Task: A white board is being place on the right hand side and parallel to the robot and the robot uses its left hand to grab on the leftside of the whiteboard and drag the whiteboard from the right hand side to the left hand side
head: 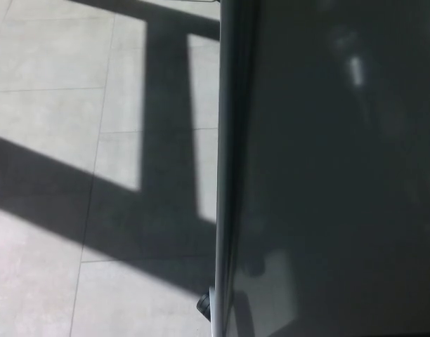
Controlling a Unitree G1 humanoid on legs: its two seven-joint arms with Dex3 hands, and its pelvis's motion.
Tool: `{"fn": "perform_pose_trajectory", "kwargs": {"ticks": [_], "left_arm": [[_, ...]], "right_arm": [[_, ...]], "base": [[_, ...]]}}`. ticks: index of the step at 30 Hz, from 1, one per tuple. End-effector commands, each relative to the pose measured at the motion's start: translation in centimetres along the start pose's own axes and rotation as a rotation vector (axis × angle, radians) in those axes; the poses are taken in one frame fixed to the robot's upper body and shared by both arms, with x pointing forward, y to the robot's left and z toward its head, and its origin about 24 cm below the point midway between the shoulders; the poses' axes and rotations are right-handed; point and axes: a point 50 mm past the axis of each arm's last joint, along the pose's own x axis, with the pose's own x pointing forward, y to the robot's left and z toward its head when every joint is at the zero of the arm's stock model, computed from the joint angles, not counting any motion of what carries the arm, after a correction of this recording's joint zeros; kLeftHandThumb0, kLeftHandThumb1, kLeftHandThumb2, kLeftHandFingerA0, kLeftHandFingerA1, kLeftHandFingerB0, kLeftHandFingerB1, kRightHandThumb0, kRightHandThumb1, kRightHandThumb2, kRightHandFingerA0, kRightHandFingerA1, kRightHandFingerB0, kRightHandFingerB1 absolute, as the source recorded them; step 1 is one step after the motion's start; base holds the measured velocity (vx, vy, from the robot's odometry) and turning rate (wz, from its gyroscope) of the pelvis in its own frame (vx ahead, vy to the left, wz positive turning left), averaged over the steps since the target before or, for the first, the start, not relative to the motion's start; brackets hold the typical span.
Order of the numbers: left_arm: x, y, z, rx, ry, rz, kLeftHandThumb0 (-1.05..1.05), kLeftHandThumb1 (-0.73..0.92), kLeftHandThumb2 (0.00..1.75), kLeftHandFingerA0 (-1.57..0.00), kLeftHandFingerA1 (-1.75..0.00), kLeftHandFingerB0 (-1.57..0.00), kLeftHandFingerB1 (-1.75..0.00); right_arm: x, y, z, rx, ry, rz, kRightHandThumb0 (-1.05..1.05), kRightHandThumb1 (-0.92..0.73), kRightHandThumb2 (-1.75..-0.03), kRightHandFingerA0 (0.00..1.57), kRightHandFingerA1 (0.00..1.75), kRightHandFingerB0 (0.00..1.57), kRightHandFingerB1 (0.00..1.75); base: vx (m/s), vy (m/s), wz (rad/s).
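The whiteboard (334, 168) fills the right half of the head view as a dark grey, shaded glossy surface with faint reflections. Its left edge is a thin metal frame (223, 168) running nearly straight from the top to the bottom of the picture. A small dark part, perhaps a caster or foot (203, 305), sticks out at the bottom of that edge. Neither of my hands nor any part of my arms shows in the picture.
Light tiled floor (53, 84) covers the left half, with sunlit patches. Broad dark shadows (166, 140) of the board's frame fall across it in bands.
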Motion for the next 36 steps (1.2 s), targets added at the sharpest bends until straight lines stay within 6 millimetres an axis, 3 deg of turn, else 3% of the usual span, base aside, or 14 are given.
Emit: {"fn": "perform_pose_trajectory", "kwargs": {"ticks": [1, 3, 4, 6, 8, 10, 12, 23, 24, 27, 28, 30, 31, 36], "left_arm": [[-0.5, 0.5, 0.9, -0.089, -0.065, -0.074, -0.12, 0.68, 0.61, -0.73, -0.49, -0.46, -0.35], [-0.6, 0.5, 1.0, -0.075, -0.068, -0.078, -0.12, 0.68, 0.61, -0.73, -0.49, -0.46, -0.35], [-0.8, -0.2, 2.8, 0.147, -0.183, -0.149, -0.18, 0.72, 0.62, -0.33, -0.32, -0.41, -0.35], [-0.9, -0.7, 3.5, 0.242, -0.233, -0.188, -0.18, 0.72, 0.62, -0.33, -0.32, -0.41, -0.35], [0.2, -1.5, 4.9, -0.065, -0.204, -0.192, -0.21, 0.59, 0.62, -0.5, -0.42, -0.45, -0.37], [0.2, -1.5, 4.9, -0.067, -0.202, -0.194, -0.21, 0.59, 0.62, -0.5, -0.42, -0.45, -0.37], [2.2, -4.4, 10.1, 0.019, -0.312, -0.262, -0.3, 0.54, 0.65, -0.48, -0.44, -0.4, -0.39], [3.2, -9.8, 20.1, 0.24, -0.418, -0.447, -0.25, 0.56, 0.59, -0.2, -0.34, -0.17, -0.29], [3.5, -11.2, 21.8, 0.322, -0.423, -0.47, -0.17, 0.53, 0.97, -0.04, -0.49, -0.01, -0.45], [3.7, -11.6, 22.3, 0.344, -0.415, -0.477, -0.17, 0.53, 0.97, -0.04, -0.49, -0.01, -0.45], [4.0, -12.3, 22.9, 0.352, -0.418, -0.498, -0.32, 0.49, 0.6, -0.16, -0.36, -0.14, -0.3], [4.3, -13.4, 23.7, 0.366, -0.421, -0.528, -0.32, 0.49, 0.6, -0.16, -0.36, -0.14, -0.3], [4.5, -14.0, 24.1, 0.366, -0.425, -0.546, -0.21, 0.38, 0.88, -0.03, -0.49, 0.0, -0.46], [5.3, -17.2, 25.9, 0.435, -0.422, -0.571, -0.24, 0.33, 0.86, -0.04, -0.49, 0.0, -0.46]], "right_arm": [[-0.4, -1.0, 1.1, 0.003, -0.117, 0.039, -0.48, -0.71, -0.9, 0.69, 0.99, 0.17, 0.65], [-0.5, -1.1, 1.1, 0.0, -0.119, 0.04, -0.48, -0.71, -0.9, 0.69, 0.99, 0.17, 0.65], [-0.4, -1.0, 1.0, 0.008, -0.119, 0.049, -0.49, -0.62, -1.07, 0.65, 0.92, 0.17, 0.62], [-0.4, -0.9, 1.0, 0.011, -0.119, 0.053, -0.49, -0.62, -1.07, 0.65, 0.92, 0.17, 0.62], [-0.4, -0.8, 0.9, 0.019, -0.128, 0.058, -0.49, -0.62, -1.07, 0.64, 0.92, 0.19, 0.64], [-0.4, -0.8, 0.9, 0.02, -0.13, 0.059, -0.49, -0.62, -1.07, 0.64, 0.92, 0.19, 0.64], [-0.3, -0.9, 1.1, 0.018, -0.138, 0.056, -0.5, -0.62, -1.07, 0.65, 0.92, 0.19, 0.64], [-0.3, -0.7, 1.1, -0.008, -0.144, 0.05, -0.47, -0.73, -0.9, 0.65, 1.0, 0.16, 0.65], [-0.3, -0.6, 1.1, 0.005, -0.145, 0.052, -0.47, -0.73, -0.9, 0.64, 1.0, 0.16, 0.64], [-0.3, -0.6, 1.0, 0.013, -0.144, 0.053, -0.47, -0.73, -0.9, 0.64, 1.0, 0.16, 0.64], [-0.3, -0.7, 1.0, 0.018, -0.141, 0.052, -0.46, -0.73, -0.9, 0.65, 1.0, 0.19, 0.66], [-0.3, -0.8, 1.0, 0.026, -0.138, 0.051, -0.46, -0.73, -0.9, 0.65, 1.0, 0.19, 0.66], [-0.4, -0.8, 0.9, 0.017, -0.136, 0.051, -0.49, -0.72, -0.89, 0.66, 0.99, 0.18, 0.66], [-0.6, -0.7, 0.4, 0.004, -0.125, 0.055, -0.51, -0.61, -1.06, 0.66, 0.92, 0.17, 0.62]], "base": [[0.0, 0.0, 0.0], [0.0, 0.0, 0.0], [0.0, 0.0, 0.0], [0.0, 0.0, 0.0], [0.0, -0.001, 0.04], [0.0, 0.0, 0.0], [0.0, 0.0, 0.04], [0.0, 0.001, -0.01], [0.0, 0.0, 0.0], [0.0, 0.0, 0.0], [0.0, 0.0, 0.0], [0.0, 0.0, 0.0], [0.0, 0.0, 0.0], [0.0, 0.0, 0.0]]}}
